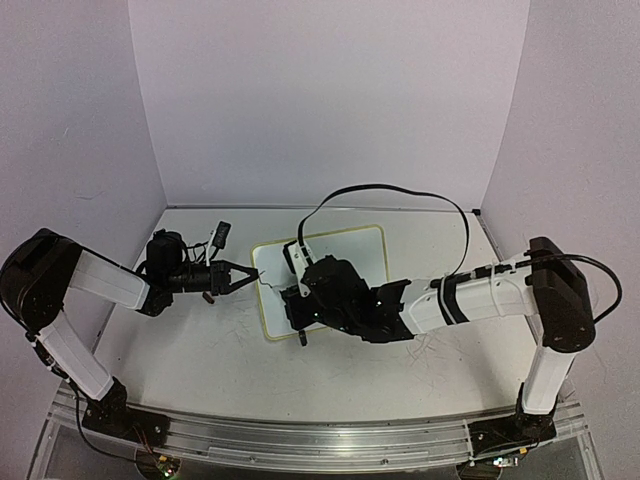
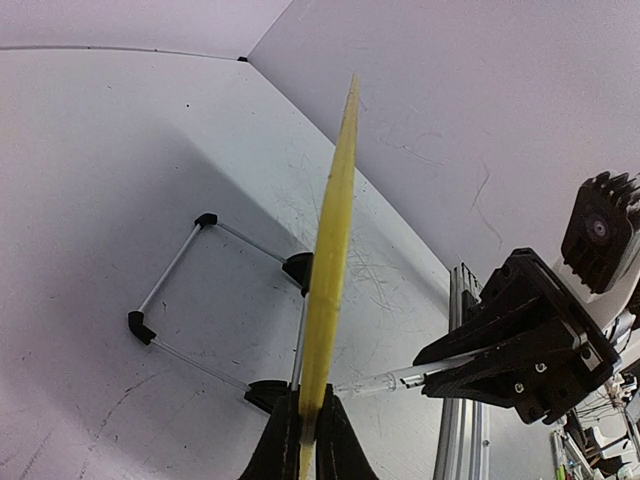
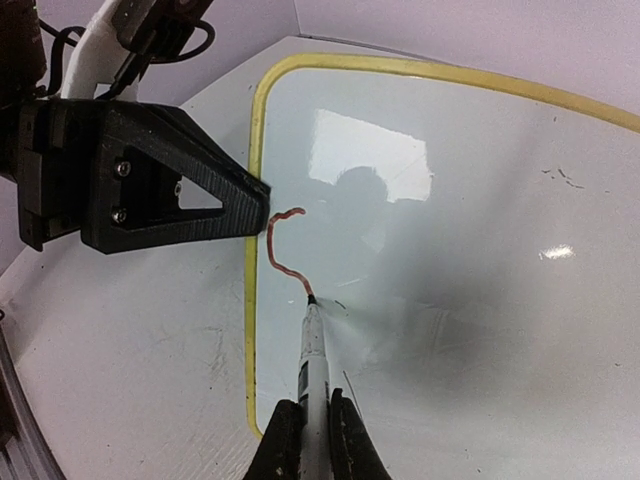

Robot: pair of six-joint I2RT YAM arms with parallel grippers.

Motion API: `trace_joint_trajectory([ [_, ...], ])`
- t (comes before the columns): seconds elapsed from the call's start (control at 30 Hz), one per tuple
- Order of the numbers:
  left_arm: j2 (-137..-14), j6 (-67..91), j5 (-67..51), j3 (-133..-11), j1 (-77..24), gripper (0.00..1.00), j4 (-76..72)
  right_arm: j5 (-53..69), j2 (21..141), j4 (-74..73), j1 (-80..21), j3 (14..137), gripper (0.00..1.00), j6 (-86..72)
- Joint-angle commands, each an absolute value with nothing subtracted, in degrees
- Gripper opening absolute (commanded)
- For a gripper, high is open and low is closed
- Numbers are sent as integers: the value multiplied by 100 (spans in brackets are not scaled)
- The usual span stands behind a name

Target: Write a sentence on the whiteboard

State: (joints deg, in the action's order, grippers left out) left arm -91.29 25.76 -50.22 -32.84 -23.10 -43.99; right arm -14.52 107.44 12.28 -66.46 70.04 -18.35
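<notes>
The whiteboard [image 1: 350,245], white with a thin yellow-green rim, lies mid-table, and its face fills the right wrist view [image 3: 450,200]. My left gripper [image 1: 250,277] is shut on the board's left rim, seen edge-on as a yellow strip [image 2: 335,230] between its jaws [image 2: 308,430]. My right gripper [image 3: 315,425] is shut on a marker [image 3: 314,360]. The marker's tip touches the board near that left rim. Of the sentence only one curved reddish-brown stroke [image 3: 275,245] shows, ending at the tip. The right gripper's body [image 1: 330,290] hides the board's lower part from above.
The board's wire stand with black clip feet [image 2: 175,265] rests on the scuffed tabletop behind the board. A black cable [image 1: 400,190] loops over the board's far side. Purple walls close in the table. An aluminium rail [image 1: 300,435] runs along the near edge.
</notes>
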Motion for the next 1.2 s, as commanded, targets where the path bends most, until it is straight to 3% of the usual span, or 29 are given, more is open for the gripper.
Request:
trace_joint_trajectory([
  [0.0, -9145, 2749, -5341, -3305, -2367, 0, -4596, -1556, 10618, 1020, -6650, 6952, 0, -1920],
  [1.17, -9046, 2768, -5352, -3252, -2388, 0, -4597, -1308, 10979, 1028, -6722, 7399, 0, -1840],
])
